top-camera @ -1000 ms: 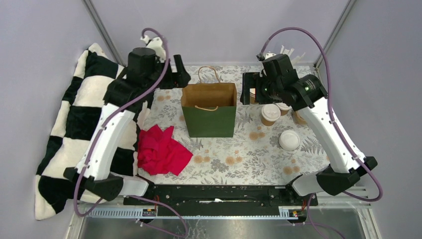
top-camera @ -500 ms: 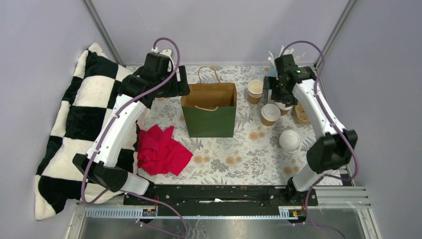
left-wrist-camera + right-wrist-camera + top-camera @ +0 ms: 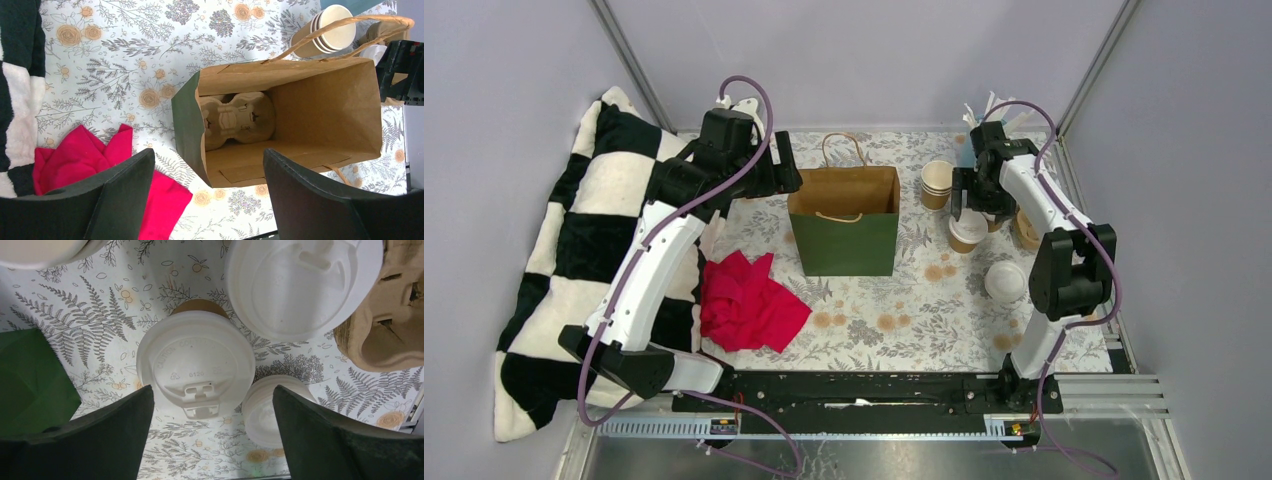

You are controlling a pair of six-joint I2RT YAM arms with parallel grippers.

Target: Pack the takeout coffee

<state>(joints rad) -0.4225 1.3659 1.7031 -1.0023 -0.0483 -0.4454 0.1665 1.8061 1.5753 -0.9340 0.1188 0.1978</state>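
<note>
**Materials and finish**

Left fingers (image 3: 310,200): matt black plastic, faintly grainy. Under them, bag (image 3: 320,110): paper, matt green outside, raw brown kraft inside, creased. Tray (image 3: 237,120) in it: rough moulded pulp, dull tan. Cloth (image 3: 85,155) by the left-side finger: soft red fabric, wrinkled. Right fingers (image 3: 340,435): same matt black plastic. Between them, lid (image 3: 195,370): smooth white plastic, slight sheen, embossed, on a kraft paper cup (image 3: 200,306). Table cover (image 3: 75,315): flat, matt, floral print.

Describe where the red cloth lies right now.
In the top view, the red cloth lies left of centre, between the checkered blanket and the green bag.
</note>
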